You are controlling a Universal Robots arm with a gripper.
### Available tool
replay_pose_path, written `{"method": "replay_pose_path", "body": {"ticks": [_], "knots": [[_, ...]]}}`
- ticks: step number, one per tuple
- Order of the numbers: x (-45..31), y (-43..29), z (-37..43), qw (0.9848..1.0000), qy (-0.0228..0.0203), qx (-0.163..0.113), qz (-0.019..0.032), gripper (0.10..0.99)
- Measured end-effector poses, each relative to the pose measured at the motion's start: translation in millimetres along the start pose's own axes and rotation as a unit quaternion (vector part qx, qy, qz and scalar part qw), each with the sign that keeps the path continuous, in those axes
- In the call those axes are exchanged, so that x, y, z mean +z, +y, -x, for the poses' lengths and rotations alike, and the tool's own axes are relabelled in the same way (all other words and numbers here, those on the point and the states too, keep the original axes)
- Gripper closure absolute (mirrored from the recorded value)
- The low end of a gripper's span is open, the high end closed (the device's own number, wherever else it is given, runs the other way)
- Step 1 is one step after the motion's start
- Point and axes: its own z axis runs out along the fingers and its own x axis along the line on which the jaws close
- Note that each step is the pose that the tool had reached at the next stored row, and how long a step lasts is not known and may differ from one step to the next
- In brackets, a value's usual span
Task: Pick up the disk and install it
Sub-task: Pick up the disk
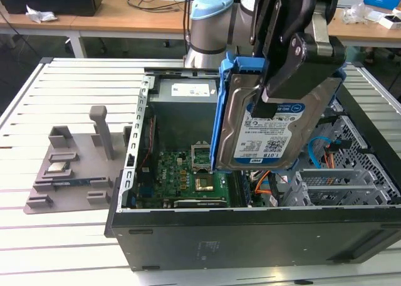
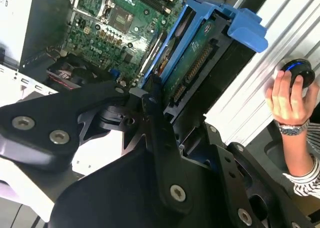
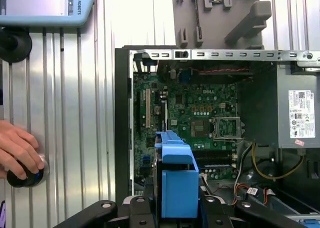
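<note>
An open computer case (image 1: 250, 236) lies on a slatted white tabletop (image 1: 56, 248), wooden desks (image 1: 119, 13) behind. My end effector (image 1: 279, 88) grips the disk (image 1: 276, 142), held on edge above the case.

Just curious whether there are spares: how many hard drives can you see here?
1. The disk, in its blue bracket, is clamped in the gripper above the open computer case. Others may be hidden inside the case.
</note>
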Motion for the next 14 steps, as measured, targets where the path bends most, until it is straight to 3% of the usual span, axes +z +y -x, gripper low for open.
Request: {"method": "replay_pose_path", "body": {"ticks": [9, 10, 14], "knots": [[-0.7, -28.0, 0.8, 1.0, 0.0001, 0.0, 0.0013, 0.718], [-0.9, -35.7, 1.1, 1.0, 0.0001, 0.0, 0.0018, 0.718], [-1.2, -50.4, 1.7, 1.0, 0.0001, 0.0, 0.0028, 0.718]]}}
